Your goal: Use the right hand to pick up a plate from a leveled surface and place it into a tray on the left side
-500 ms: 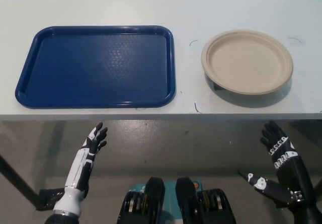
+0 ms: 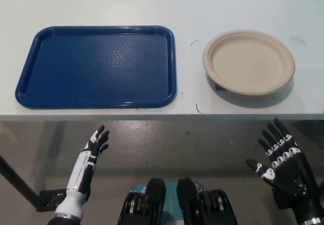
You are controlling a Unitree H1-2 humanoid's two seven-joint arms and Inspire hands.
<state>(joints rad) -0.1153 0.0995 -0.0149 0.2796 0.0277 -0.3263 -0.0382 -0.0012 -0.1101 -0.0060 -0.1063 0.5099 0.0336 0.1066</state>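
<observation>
A beige round plate (image 2: 248,61) lies on the white table (image 2: 192,12) at the right, raised a little so that it casts a shadow at its near edge. To its left is a blue tray (image 2: 96,65) with nothing in it. My black right hand (image 2: 280,162) is below the table's front edge at the lower right, open, fingers spread and pointing up, well short of the plate. At the lower left my white left hand (image 2: 91,151) rests open, also below the table edge.
The table's front edge (image 2: 162,117) runs across the picture above both hands. Grey floor shows beneath it. A dark table leg (image 2: 17,187) slants at the lower left.
My right hand has turned and spread its fingers, its back now facing the camera, and shifted slightly lower. The left hand has barely moved. Plate and tray are unchanged.
</observation>
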